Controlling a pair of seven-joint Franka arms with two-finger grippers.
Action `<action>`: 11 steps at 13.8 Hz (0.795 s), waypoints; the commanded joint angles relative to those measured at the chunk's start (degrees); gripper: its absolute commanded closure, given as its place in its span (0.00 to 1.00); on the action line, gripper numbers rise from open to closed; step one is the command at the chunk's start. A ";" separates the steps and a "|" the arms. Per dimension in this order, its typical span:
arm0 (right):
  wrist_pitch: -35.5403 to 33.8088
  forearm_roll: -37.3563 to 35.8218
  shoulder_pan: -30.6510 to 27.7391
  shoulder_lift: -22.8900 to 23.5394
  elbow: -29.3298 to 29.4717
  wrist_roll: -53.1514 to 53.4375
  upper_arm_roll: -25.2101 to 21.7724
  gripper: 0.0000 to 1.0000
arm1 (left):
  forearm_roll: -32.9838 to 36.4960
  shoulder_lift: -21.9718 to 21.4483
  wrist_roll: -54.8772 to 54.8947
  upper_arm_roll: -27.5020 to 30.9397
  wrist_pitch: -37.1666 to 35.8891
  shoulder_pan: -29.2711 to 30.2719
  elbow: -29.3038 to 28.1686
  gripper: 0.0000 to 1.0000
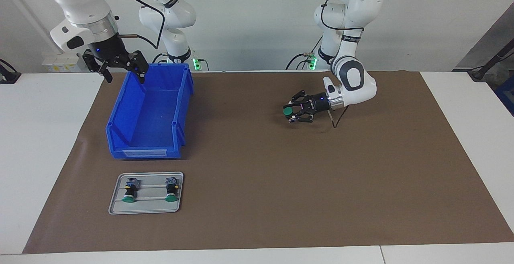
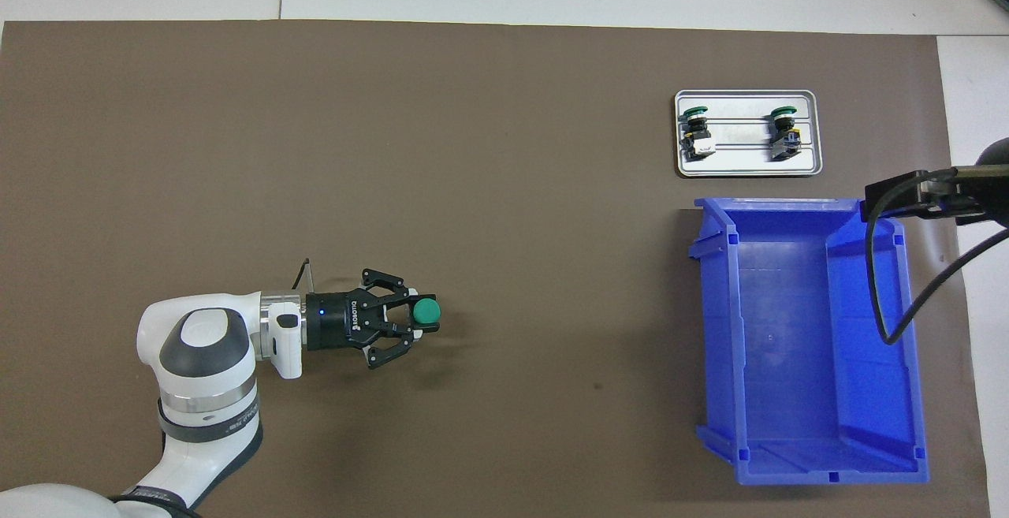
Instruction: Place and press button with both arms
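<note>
Lettering on the left gripper (image 2: 416, 321) body runs in white along its black housing, apparently ROBOTIQ, and a pale label strip sits on the low front lip of the blue bin (image 1: 150, 111), too small to read. Small print on the left arm's (image 1: 353, 75) dark joint band cannot be made out either.

That left gripper lies low and level over the brown mat (image 1: 257, 199), its fingers clamped on the button (image 1: 287, 111), whose green cap faces up and points toward the right arm's end of the table. Two more buttons (image 1: 129, 191) lie on their sides in the grooved metal tray (image 1: 116, 205), well apart from each other, green caps turned away from the robots. The tray sits just beside the bin's low front, farther from the robots than the bin.

Raised over the bin's end nearest the tray, the right gripper (image 1: 122, 70) hangs with its fingers spread wide and nothing between them; the overhead view catches only a part of it and a looping black cable.

Between the held button and the bin the mat is bare, as is the whole stretch toward the table edge farthest from the robots. White tabletop (image 1: 44, 155) borders the mat at both ends
</note>
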 commanded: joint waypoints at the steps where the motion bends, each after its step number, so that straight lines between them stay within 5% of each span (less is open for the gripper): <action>1: -0.16 1.18 0.27 -1.02 -1.14 0.62 -0.48 0.00 | -3.66 -1.25 1.43 0.44 1.19 -2.83 -1.51 1.00; 11: -0.25 1.18 0.27 -1.02 -1.14 0.62 -0.48 0.00 | -6.13 1.03 3.28 0.44 0.22 -3.71 -2.21 1.00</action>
